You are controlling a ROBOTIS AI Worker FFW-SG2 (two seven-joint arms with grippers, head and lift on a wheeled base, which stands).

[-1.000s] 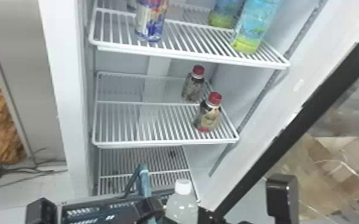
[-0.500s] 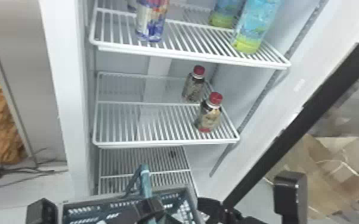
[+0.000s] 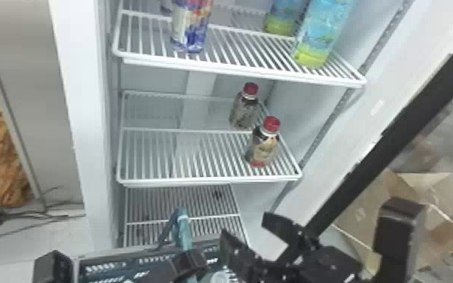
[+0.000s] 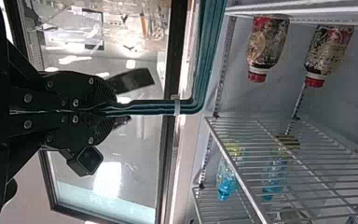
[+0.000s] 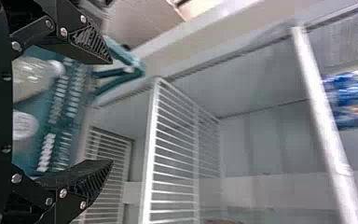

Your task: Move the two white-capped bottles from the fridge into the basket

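Right wrist view: my right pincer (image 5: 110, 112) stands wide with nothing between its tips, and both white-capped bottles look to be down in the basket (image 3: 113, 267). One bottle (image 5: 28, 81) lies back toward the pincer's palm side in my line of sight, its long axis running roughly the way the fingers point, cap toward the tips. Of the other I get only its white cap (image 5: 24, 125), nearly end-on, so I can't tell how its body lies.

My left pincer (image 4: 106, 111) is clamped on the basket's handle (image 3: 182, 229), to the left of the right pincer. The right arm is the nearer one with free fingers.

I judge the placing done, so what's wanted next is a clean exit for the right pincer. The handle lies just beside one fingertip and could snag. The middle shelf's front edge (image 3: 210, 183) sits above and ahead of the right pincer, and the fridge door (image 3: 391, 131) slants past on its right. I'd back it straight toward me, with the left grip holding the basket level.
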